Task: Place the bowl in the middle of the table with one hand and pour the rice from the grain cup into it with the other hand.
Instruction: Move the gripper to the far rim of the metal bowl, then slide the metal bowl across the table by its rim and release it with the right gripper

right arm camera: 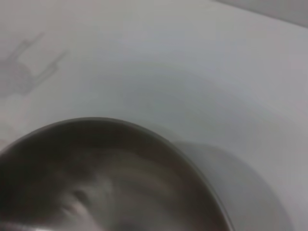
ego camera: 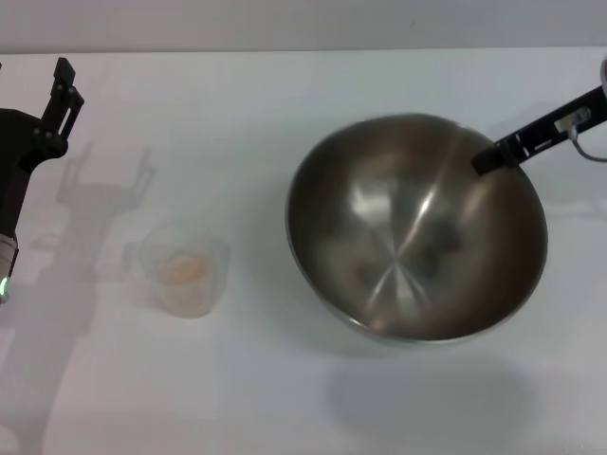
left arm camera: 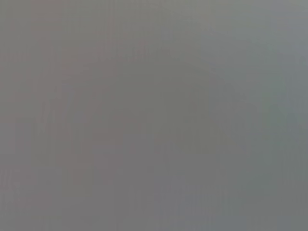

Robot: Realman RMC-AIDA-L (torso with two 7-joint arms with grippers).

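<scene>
Steel bowl (right arm camera: 96, 183) over white table (right arm camera: 192, 62)

I count one bowl (ego camera: 417, 227), one cup (ego camera: 187, 268) holding one small heap of rice (ego camera: 185, 269), and two grippers: left (ego camera: 64, 90), right (ego camera: 488, 156).

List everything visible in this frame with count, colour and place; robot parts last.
bowl: one, shiny brushed steel, empty, on the robot's right half of the table, its far-right rim at the right gripper.
grain cup: one, translucent frosted plastic, upright on the table to the bowl's left, apart from it.
rice: one small beige heap, inside the grain cup.
table: one, plain white, under everything.
right gripper: one, black, reaching in from the right edge to the bowl's far-right rim.
left gripper: one, black, at the far left edge, raised, away from the grain cup.
</scene>
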